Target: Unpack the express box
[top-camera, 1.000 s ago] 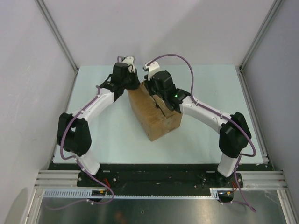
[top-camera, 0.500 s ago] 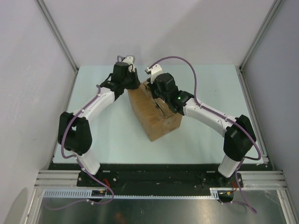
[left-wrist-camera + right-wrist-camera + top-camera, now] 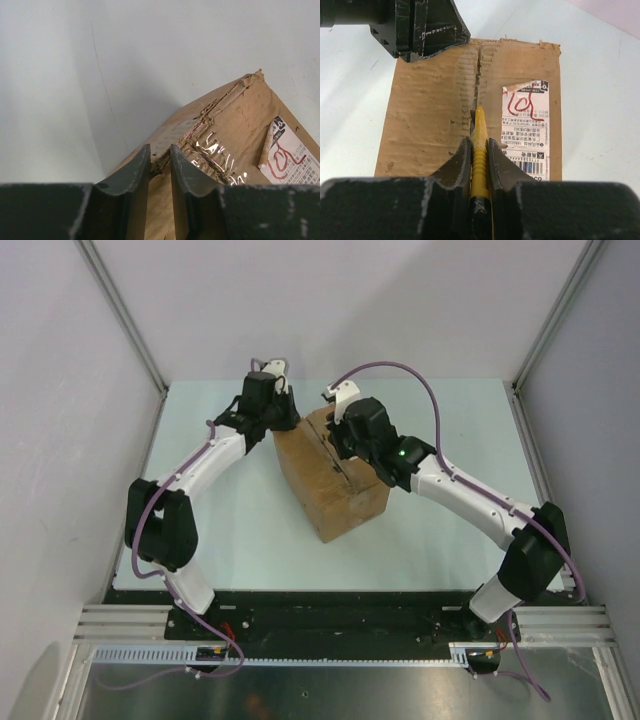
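The express box (image 3: 335, 490), brown cardboard with a white label (image 3: 525, 130), stands mid-table with its top flaps down. My right gripper (image 3: 479, 142) is shut on a yellow utility knife (image 3: 480, 135). The knife's tip sits in the torn centre seam (image 3: 478, 75) of the box top. The right gripper is over the box's far half in the top view (image 3: 345, 440). My left gripper (image 3: 160, 150) is at the box's far corner (image 3: 285, 422), its jaws nearly closed around a torn cardboard edge. It also shows in the right wrist view (image 3: 427, 30). The box contents are hidden.
The pale table (image 3: 450, 420) has raised frame rails on the left (image 3: 150, 450) and right (image 3: 540, 470). White walls stand behind and beside it. Crinkled clear tape (image 3: 215, 150) lies along the seam near the left gripper.
The right arm's wrist has shifted to the right along the box top and its elbow has swung outward to the right. The left arm and the box have stayed put.
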